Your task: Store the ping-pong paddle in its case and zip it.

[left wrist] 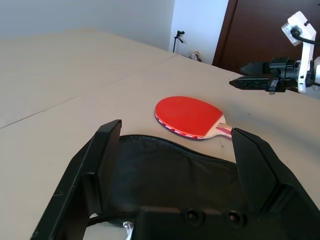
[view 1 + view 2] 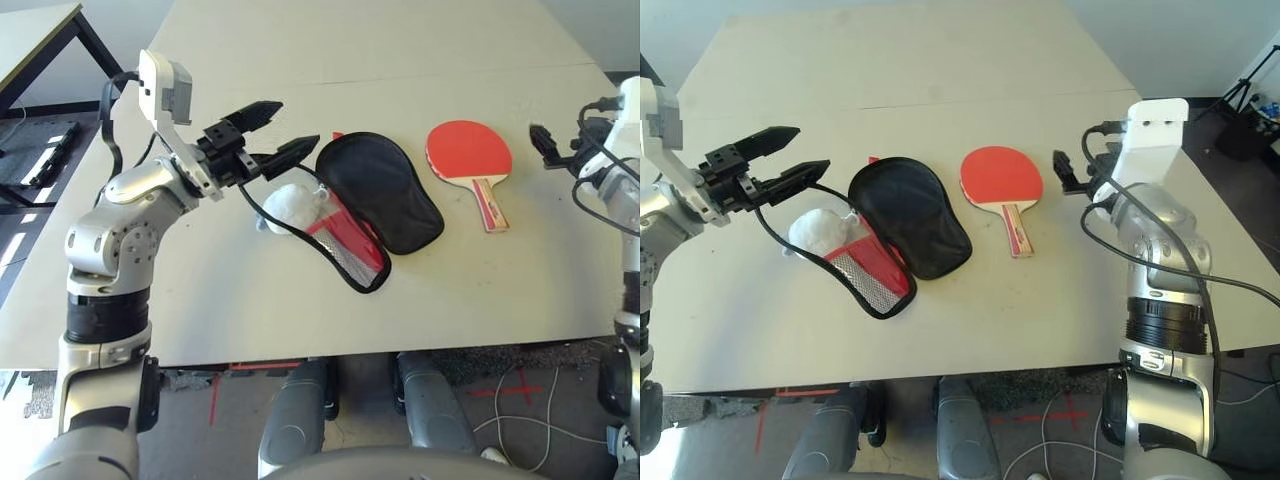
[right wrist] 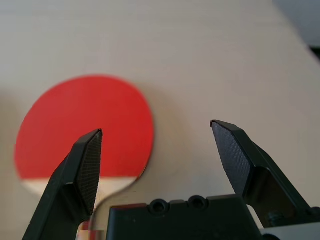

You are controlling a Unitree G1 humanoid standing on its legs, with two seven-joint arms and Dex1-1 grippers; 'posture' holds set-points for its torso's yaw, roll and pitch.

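At the left of the left eye view, the left gripper [image 2: 282,130] hangs above the table [image 2: 500,290], its two black fingers spread wide and pointing toward the middle of the frame, with nothing between them. Just below and to the right of its fingertips lies a pale grey-white soft ball [image 2: 290,205], resting against the left edge of the case [image 2: 385,190]. A black strap [image 2: 250,200] loops from under the gripper down past the ball.

The case lies in the centre of the frame, black side up on its upper right part, while a red panel with mesh shows at its lower left end, edged in black. The left gripper's tips are close to the case's upper left rim but apart from it; in the left wrist view the black cover sits between and beyond the fingers.

To the right of the case, apart from it, the ping-pong paddle [image 2: 470,152] lies flat, red face up, its striped handle pointing toward the bottom of the frame.

At the right edge of the frame, the right gripper [image 2: 1068,172] hovers just right of the paddle's blade, empty. In the right wrist view its fingers [image 3: 82,165] stand far apart, the red face beyond the left one.
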